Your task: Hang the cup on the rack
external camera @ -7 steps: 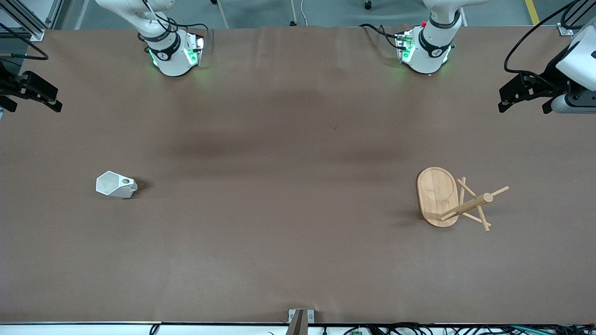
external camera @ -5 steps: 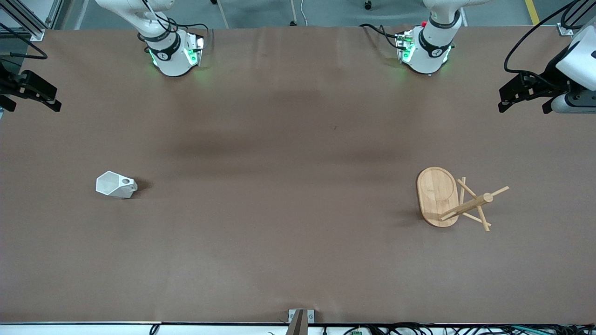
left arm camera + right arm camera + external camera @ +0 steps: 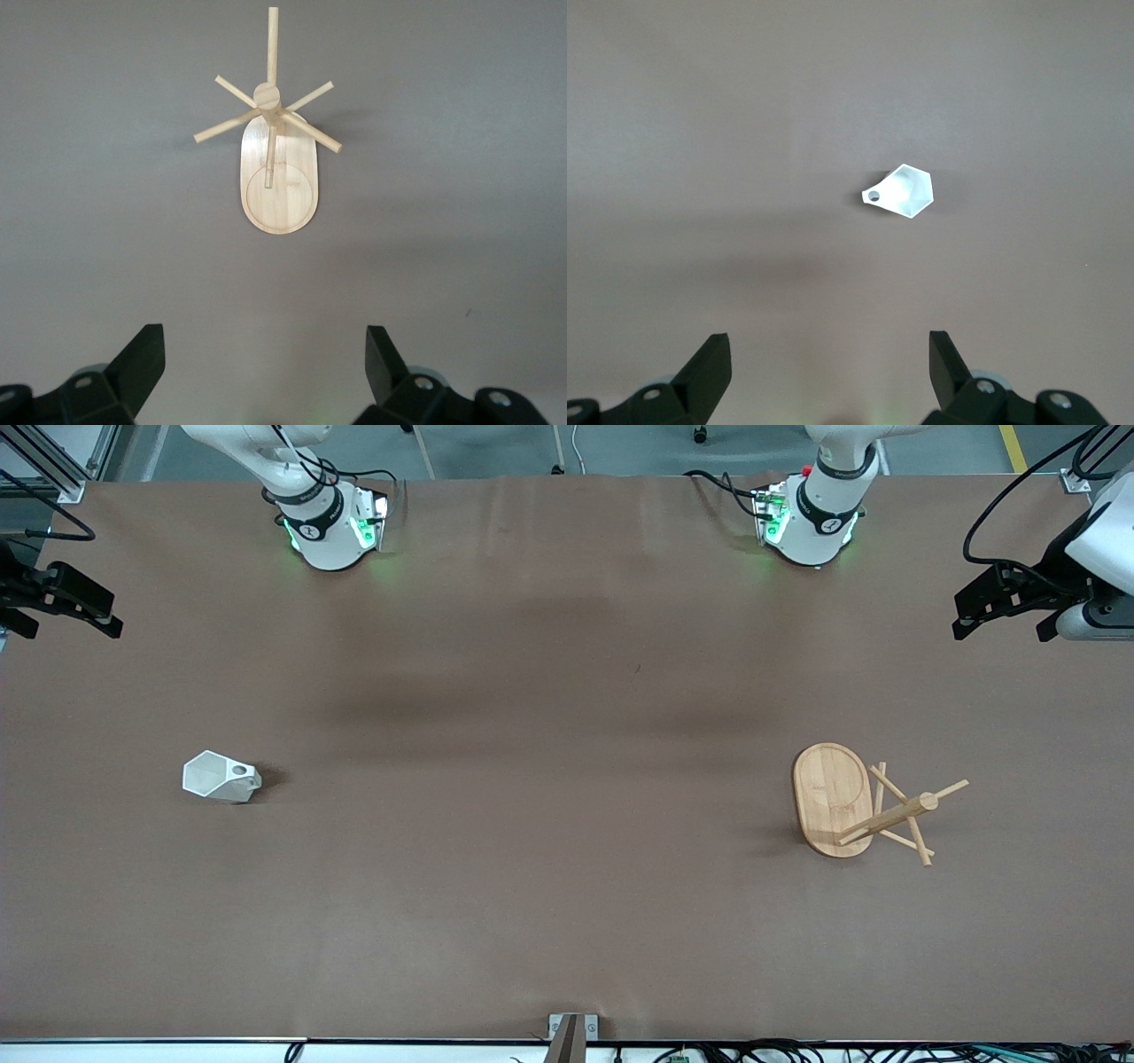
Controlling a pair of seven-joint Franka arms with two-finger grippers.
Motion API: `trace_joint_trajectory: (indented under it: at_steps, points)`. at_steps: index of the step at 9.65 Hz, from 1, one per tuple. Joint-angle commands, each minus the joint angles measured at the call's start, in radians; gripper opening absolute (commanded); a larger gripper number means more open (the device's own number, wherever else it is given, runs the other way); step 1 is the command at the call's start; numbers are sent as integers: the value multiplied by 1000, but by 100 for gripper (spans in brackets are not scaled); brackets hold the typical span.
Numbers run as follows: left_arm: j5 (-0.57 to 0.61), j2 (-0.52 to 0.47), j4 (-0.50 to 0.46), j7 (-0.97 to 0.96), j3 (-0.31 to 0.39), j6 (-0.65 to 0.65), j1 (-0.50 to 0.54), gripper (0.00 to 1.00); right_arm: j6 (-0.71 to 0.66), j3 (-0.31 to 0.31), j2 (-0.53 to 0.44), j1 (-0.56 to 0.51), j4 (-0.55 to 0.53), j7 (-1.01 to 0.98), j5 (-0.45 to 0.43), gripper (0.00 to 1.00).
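The white faceted cup appears to lie on its side on the brown table toward the right arm's end, the hole in its handle facing up. It also shows in the right wrist view. The bamboo rack stands on its oval base toward the left arm's end, with pegs angled off the post. It also shows in the left wrist view. My right gripper is open and empty, high over the table's edge, well away from the cup. My left gripper is open and empty, high over the table's other end, apart from the rack.
The two arm bases stand along the table's edge farthest from the front camera. A small metal bracket sits at the edge nearest that camera. Brown table surface lies between cup and rack.
Both grippers have shifted only slightly. The cup and the rack have not moved.
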Motion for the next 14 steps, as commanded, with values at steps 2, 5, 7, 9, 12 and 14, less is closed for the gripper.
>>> trace_joint_trajectory:
  at_steps: [2, 5, 7, 9, 12, 14]
  points:
    - [-2, 21, -6, 7, -6, 0, 6, 100, 28, -57, -12, 29, -35, -38, 15, 98]
    - [-2, 21, -6, 9, -6, 0, 7, 100, 59, -64, -9, 26, -54, -53, 15, 97]
    - [-2, 22, -6, 9, -6, 0, 6, 100, 147, -92, -7, 27, -138, -53, 15, 97]
    - [-2, 22, -6, 10, -6, 2, 7, 100, 276, -112, -7, 29, -267, -58, 15, 97]
    - [-4, 24, -6, 9, -6, 2, 4, 100, 564, -146, 34, 29, -471, -98, 13, 97]
    - [-7, 24, -7, 9, -6, 0, 0, 100, 680, -161, 138, 23, -512, -105, 13, 96]
